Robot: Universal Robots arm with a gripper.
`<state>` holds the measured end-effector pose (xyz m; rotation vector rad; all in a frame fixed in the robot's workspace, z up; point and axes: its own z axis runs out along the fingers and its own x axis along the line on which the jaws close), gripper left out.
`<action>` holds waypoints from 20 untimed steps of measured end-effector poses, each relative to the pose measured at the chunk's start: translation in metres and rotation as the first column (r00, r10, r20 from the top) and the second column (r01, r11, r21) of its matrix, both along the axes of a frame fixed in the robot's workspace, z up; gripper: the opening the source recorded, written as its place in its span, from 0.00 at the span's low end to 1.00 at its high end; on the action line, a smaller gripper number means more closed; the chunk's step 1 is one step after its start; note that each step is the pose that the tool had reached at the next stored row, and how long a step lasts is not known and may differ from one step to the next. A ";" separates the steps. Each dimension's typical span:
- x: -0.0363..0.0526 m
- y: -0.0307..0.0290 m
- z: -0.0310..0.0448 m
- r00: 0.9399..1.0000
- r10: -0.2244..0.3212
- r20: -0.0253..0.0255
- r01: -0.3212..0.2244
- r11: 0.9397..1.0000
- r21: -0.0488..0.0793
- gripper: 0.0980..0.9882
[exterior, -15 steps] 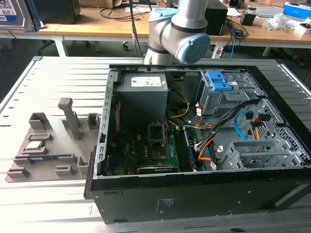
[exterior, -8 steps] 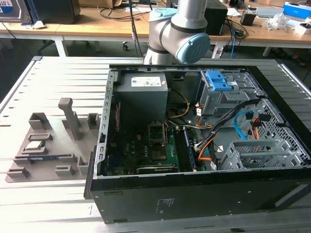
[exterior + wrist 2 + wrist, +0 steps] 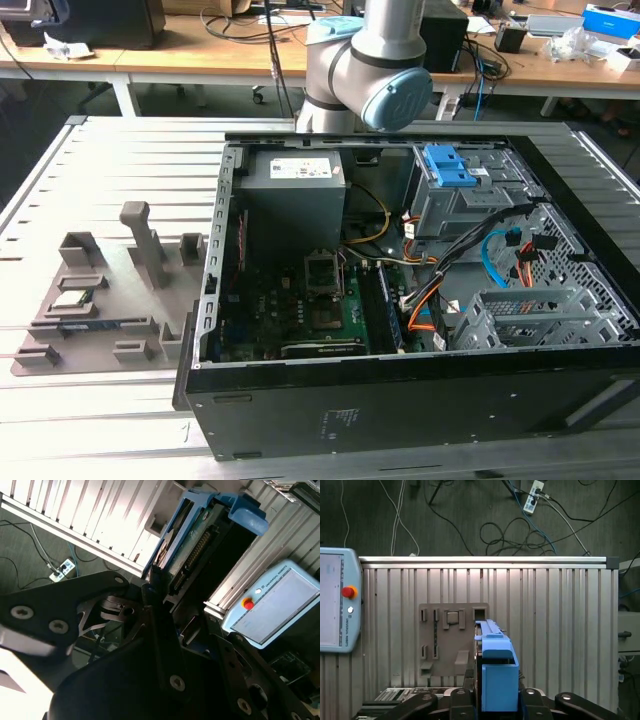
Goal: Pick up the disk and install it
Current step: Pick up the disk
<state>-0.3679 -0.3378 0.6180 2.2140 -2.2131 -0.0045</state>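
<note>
The disk [image 3: 496, 677] stands on edge in its blue plastic carrier bracket, high above the ribbed table. In the second wrist view the disk [image 3: 197, 540] shows edge-on, with its connector row and blue frame. My gripper [image 3: 497, 700] is shut on it, black fingers [image 3: 152, 587] pressing both flat sides. In the exterior view the open computer case [image 3: 400, 400] lies on the table, and my arm [image 3: 370, 70] rises behind it.
A grey drive cage with blue latches [image 3: 452, 180] and a power-supply box [image 3: 295, 195] sit inside the case, with a second metal cage [image 3: 530, 320] near the front. A grey fixture plate [image 3: 451, 640] lies on the table [image 3: 560, 630]. A teach pendant [image 3: 335, 602] rests beside it.
</note>
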 end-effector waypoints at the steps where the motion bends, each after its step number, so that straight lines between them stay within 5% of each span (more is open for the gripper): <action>1: 0.0000 0.0000 0.0017 1.000 0.000 0.000 0.000 1.000 0.000 0.30; 7: 0.0000 0.0000 0.0155 1.000 0.000 0.000 0.000 1.000 0.001 0.30; 9: 0.0000 0.0000 0.0157 1.000 0.000 0.000 0.000 1.000 0.022 0.30; 10: 0.0000 -0.0001 0.0157 1.000 0.000 0.000 0.000 0.999 0.047 0.30; 11: 0.0000 -0.0002 0.0156 1.000 0.000 0.000 0.000 0.998 0.057 0.30; 15: 0.0001 -0.0002 0.0157 1.000 0.000 0.000 0.000 0.998 0.057 0.30; 20: 0.0183 -0.0001 0.0155 1.000 0.000 -0.001 0.000 0.999 0.044 0.30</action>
